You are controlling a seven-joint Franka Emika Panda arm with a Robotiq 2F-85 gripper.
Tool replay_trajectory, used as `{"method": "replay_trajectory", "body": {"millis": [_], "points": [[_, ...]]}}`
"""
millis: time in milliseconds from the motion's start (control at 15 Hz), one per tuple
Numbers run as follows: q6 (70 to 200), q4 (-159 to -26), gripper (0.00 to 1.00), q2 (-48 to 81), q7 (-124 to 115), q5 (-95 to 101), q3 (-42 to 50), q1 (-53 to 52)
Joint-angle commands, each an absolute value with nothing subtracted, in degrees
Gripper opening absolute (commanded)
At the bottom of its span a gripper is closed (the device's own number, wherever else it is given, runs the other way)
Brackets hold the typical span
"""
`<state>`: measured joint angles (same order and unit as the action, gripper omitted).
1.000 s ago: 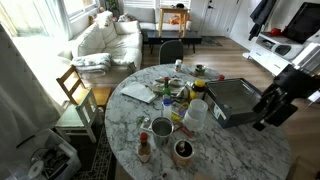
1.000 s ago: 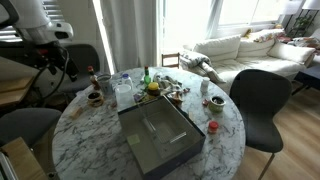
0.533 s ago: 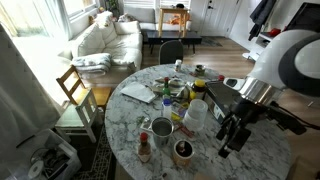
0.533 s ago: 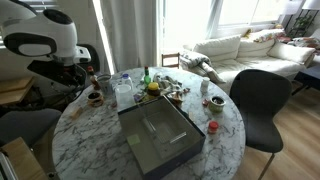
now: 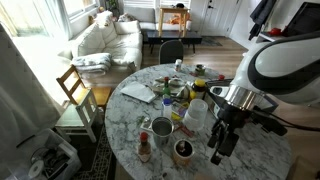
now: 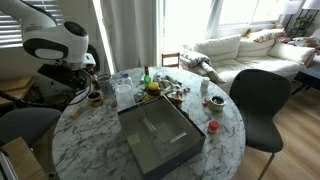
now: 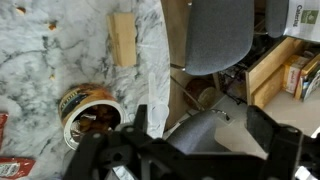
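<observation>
Now tool (image 5: pixel 220 150) spread wide, empty, hovering near brown bowl (image 7: pixel 88 112) at marble table (image 7: pixel 60 50) edge.

Bowl (image 6: pixel 95 97) on the table (image 6: pixel 90 140) at frame left, tray (image 6: pixel 160 135) at centre beside it, chair (image 6: pixel 262 100) at right.

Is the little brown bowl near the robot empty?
Not empty. The wrist view shows dark brown stuff inside the small round brown bowl; cannot tell what.
</observation>
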<state>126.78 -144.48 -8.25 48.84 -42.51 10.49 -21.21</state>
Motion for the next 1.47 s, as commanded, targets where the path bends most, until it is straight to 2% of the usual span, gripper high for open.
{"method": "replay_trajectory", "body": {"millis": [0,867,933,1400], "points": [[126.2,-144.3,1.00,-8.1,49.3,-43.2,5.4,-16.0],[125.3,-142.5,1.00,4.7,61.8,-56.6,-2.8,-9.7],[125.5,-143.9,1.00,1.4,59.6,-54.4,-3.1,-9.2],[125.8,-142.2,1.00,5.4,61.1,-56.3,-4.0,-8.8]]}}
